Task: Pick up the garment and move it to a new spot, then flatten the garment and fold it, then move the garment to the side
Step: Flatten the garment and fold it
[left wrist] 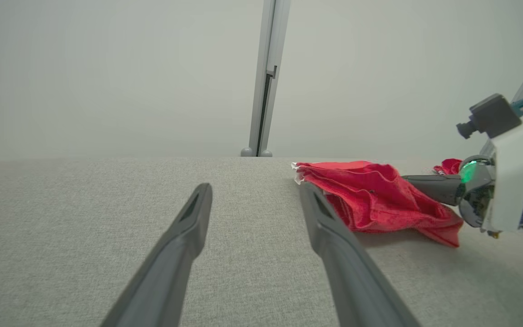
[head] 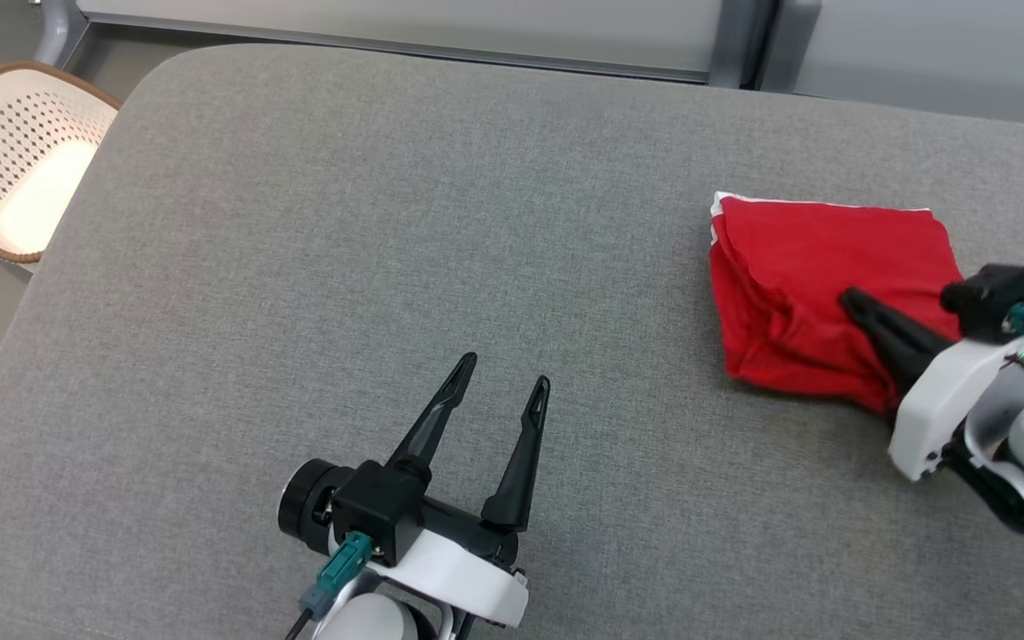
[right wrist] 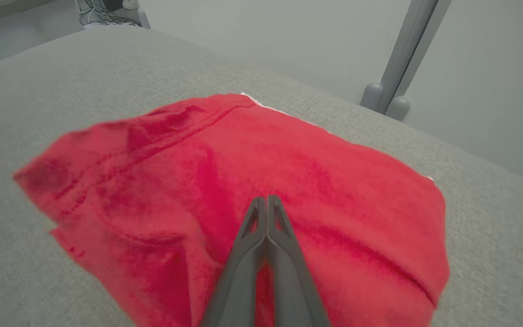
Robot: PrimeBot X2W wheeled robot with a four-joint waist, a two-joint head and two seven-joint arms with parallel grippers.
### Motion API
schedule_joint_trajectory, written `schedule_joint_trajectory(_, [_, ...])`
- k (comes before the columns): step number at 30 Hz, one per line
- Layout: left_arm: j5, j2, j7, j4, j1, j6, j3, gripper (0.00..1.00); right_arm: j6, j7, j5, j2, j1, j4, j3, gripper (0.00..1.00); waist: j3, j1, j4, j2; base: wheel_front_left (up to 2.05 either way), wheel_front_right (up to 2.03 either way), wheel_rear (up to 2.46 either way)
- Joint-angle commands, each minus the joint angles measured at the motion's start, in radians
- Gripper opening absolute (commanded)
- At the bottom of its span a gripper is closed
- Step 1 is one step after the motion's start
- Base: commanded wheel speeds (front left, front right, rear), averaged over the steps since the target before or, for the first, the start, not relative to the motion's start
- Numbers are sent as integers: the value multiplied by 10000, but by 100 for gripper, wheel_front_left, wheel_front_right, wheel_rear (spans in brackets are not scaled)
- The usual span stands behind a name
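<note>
The red garment (head: 810, 284) lies folded in a rough square on the right side of the grey padded table (head: 388, 222). My right gripper (head: 845, 298) reaches in from the right over the near right part of the garment. Its fingers are pressed together on the top layer (right wrist: 266, 200), shut on the cloth. In the left wrist view the garment (left wrist: 370, 195) bunches toward that gripper, and its near corner is raised off the table. My left gripper (head: 508, 373) hovers open at the front middle, well left of the garment and holding nothing.
A white perforated basket (head: 14, 160) with a brown rim stands on the floor off the table's left far corner. A grey frame post (left wrist: 266, 77) rises behind the table's far edge. Bare table stretches across the left and middle.
</note>
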Motion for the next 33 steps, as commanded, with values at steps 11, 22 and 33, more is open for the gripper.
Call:
schedule_joint_trajectory(11, [-46, 34, -13, -56, 44, 117, 79, 100, -5, -560, 1234, 299, -100, -695, 2514, 0, -359, 0, -315, 0, 0, 0, 0])
schedule_joint_trajectory(22, [-129, 37, -13, -137, 149, 142, -14, 100, -5, -1421, 868, 1377, -649, 1219, 1725, 0, -564, 0, -190, 0, 0, 0, 0])
schedule_joint_trajectory(33, [-152, 32, -13, 19, 412, 256, 139, 100, -5, -1433, 193, 3256, 935, 2207, 1046, 0, -1140, 0, 209, 0, 0, 0, 0])
